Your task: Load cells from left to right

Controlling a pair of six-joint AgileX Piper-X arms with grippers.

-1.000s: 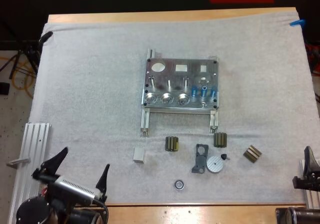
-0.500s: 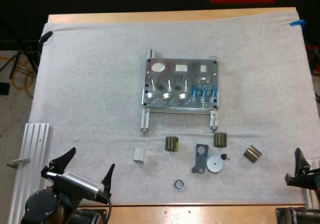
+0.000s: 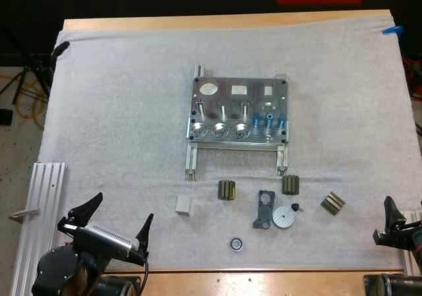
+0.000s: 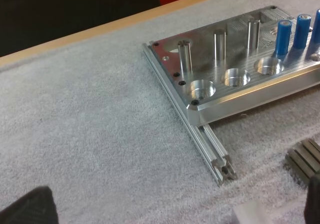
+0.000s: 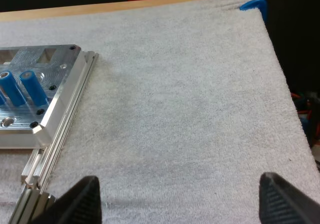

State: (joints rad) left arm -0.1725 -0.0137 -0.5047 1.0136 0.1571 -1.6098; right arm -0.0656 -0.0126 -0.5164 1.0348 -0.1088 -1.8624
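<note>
Blue cells [image 3: 268, 120] stand at the fixture's [image 3: 224, 95] right end, and we hold left end effector [image 3: 124, 207] and right end effector [image 5: 180, 196] wide short of it, seemingly to fetch one.

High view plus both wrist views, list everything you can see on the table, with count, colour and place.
Metal fixture: one, silver, middle of the mat.
Blue cylinders: three, bright blue, upright in the fixture's front right part.
Ribbed blocks: three, dark, in front of the fixture.
Small block: one, pale grey, left of the ribbed blocks.
Bracket: one, dark grey, beside the disc.
Disc: one, silver, right of the bracket.
Ring: one, black, near the mat's front edge.
Mat: one, white, over the wooden table.
Left gripper: black fingers apart, mat's near left corner.
Right gripper: black fingers apart, mat's near right edge.
</note>
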